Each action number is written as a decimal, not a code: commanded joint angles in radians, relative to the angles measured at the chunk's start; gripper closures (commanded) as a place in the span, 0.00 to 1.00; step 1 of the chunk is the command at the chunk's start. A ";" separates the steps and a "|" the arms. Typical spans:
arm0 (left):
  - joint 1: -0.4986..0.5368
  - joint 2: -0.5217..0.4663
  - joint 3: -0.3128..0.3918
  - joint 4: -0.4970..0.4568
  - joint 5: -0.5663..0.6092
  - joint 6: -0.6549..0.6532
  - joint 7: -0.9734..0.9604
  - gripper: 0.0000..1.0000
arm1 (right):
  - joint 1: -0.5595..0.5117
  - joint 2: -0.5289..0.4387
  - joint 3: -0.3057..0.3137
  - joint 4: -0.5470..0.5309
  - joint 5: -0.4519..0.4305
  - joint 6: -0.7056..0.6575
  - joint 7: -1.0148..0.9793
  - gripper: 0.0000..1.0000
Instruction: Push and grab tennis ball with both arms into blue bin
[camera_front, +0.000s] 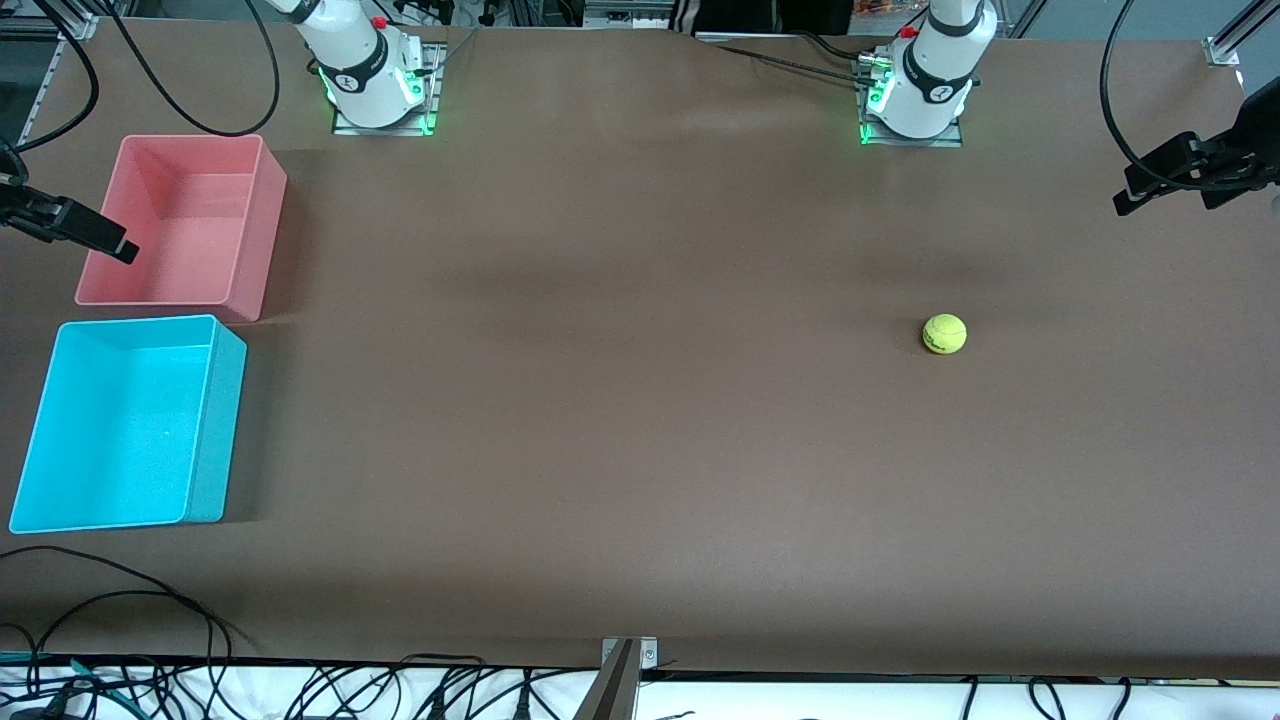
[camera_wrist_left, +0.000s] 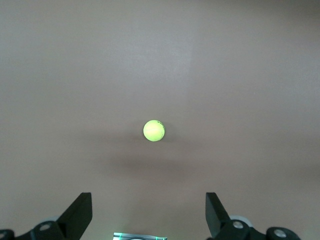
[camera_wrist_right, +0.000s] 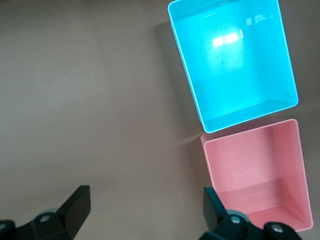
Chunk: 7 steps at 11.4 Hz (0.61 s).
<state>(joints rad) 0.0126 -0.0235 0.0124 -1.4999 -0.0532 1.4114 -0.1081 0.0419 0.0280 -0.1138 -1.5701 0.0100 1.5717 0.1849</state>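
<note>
The yellow-green tennis ball (camera_front: 944, 334) rests on the brown table toward the left arm's end. In the left wrist view the ball (camera_wrist_left: 154, 131) lies well below my left gripper (camera_wrist_left: 148, 212), which hangs high over the table, open and empty. The blue bin (camera_front: 120, 420) stands empty at the right arm's end, near the front camera. My right gripper (camera_wrist_right: 146, 210) is raised beside the bins, open with nothing in it; the blue bin (camera_wrist_right: 232, 60) shows under it. The arm bases (camera_front: 920, 90) (camera_front: 370, 80) and both grippers appear in the front view.
A pink bin (camera_front: 180, 220), also empty, stands against the blue bin, farther from the front camera; it also shows as the pink bin (camera_wrist_right: 255, 170) in the right wrist view. Black grippers reach in over both table ends. Cables hang along the near edge.
</note>
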 joint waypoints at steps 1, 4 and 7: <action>0.004 0.016 0.001 0.032 -0.014 -0.011 0.022 0.00 | -0.004 -0.002 0.011 0.015 0.015 -0.018 -0.002 0.00; 0.004 0.016 0.001 0.030 -0.014 -0.015 0.022 0.00 | -0.004 0.000 0.013 0.015 0.013 -0.009 0.001 0.00; 0.003 0.016 0.000 0.032 -0.014 -0.016 0.022 0.00 | -0.005 0.001 0.009 0.019 0.021 -0.005 0.008 0.00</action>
<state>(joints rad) 0.0126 -0.0228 0.0120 -1.4999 -0.0532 1.4112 -0.1080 0.0420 0.0280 -0.1062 -1.5701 0.0100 1.5717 0.1850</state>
